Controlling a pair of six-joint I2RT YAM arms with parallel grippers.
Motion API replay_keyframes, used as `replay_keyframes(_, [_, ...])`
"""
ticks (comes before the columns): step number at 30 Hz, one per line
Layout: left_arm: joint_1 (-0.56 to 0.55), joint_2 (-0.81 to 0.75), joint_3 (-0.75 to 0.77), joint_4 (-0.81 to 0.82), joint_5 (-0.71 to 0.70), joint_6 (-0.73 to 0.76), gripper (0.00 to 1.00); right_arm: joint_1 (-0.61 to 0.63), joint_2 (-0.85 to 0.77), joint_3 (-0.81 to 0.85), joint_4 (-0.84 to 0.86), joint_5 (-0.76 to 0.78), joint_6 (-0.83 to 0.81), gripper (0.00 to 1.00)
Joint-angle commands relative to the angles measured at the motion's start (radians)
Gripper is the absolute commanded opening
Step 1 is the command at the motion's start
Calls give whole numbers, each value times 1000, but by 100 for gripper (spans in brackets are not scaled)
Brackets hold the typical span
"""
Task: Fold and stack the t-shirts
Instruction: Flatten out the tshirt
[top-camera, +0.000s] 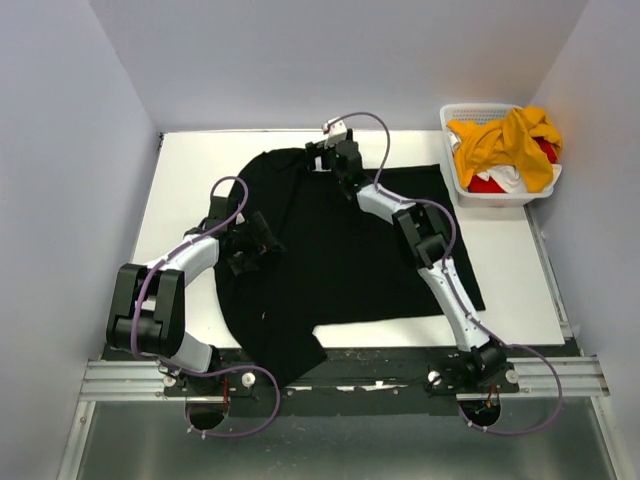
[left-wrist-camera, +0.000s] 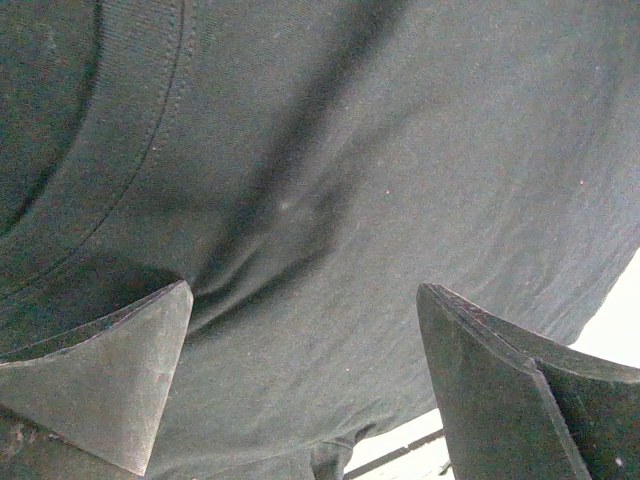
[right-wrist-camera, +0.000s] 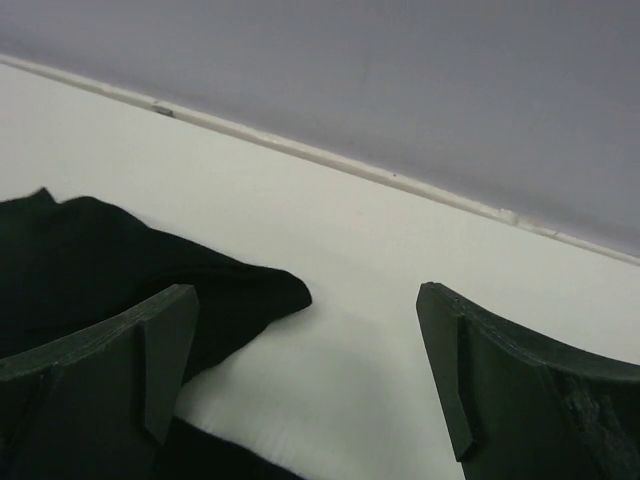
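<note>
My left fingers are spread wide and grip nothing, low over the left side of the black t-shirt, which lies opened out across the middle of the white desk. My right fingers are also apart and empty, at the shirt's far edge beside a tip of black cloth. At the far right, a white basket holds the crumpled yellow t-shirt, red t-shirt and white t-shirt.

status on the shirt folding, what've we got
Left claw open over black t-shirt, right claw open at its far edge. Shirt spread out, not yet folded. Yellow t-shirt heaped in white basket; nothing in the way.
</note>
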Motion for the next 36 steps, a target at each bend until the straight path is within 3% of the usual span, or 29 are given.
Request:
replay_keyframes(1, [-5, -40, 60, -77, -82, -2, 98, 32, -317, -118, -240, 14, 138, 100])
replay_keyframes(5, [-10, -65, 91, -71, -73, -16, 99, 32, -571, -378, -412, 105, 314, 100])
replay_keyframes(11, [-15, -3, 167, -66, -30, -7, 99, 32, -889, -816, -600, 93, 512, 100])
replay_keyframes(17, [-12, 172, 292, -101, -44, -6, 98, 33, -1071, -1155, -600, 133, 612, 100])
replay_keyframes(25, [-10, 385, 459, -131, -20, -42, 99, 15, -1030, -1228, -600, 182, 683, 100])
replay_keyframes(36, [7, 622, 828, -352, -66, -121, 99, -78, -948, -1198, -594, 145, 680, 100])
